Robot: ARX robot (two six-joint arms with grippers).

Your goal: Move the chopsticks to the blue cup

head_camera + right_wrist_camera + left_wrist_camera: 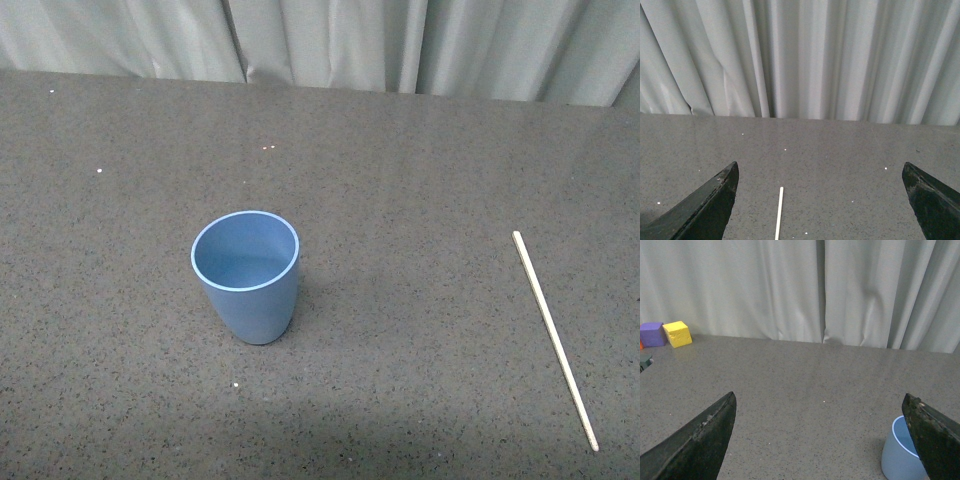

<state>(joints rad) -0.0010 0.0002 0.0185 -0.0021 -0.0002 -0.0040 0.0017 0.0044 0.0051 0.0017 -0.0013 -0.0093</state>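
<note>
The blue cup [246,277] stands upright and empty on the dark speckled table, left of centre in the front view. The chopstick [554,337] lies flat on the table at the right, apart from the cup. Neither arm shows in the front view. My left gripper [819,405] is open and empty, above the table; the cup [900,452] sits partly behind one of its fingers. My right gripper [820,170] is open and empty, with the far end of the chopstick [779,212] on the table between its fingers, nearer one side.
A grey curtain [330,45] hangs along the table's far edge. In the left wrist view a yellow cube [677,334] and a purple cube [652,334] sit far off beside the curtain. Small white specks dot the table [420,180].
</note>
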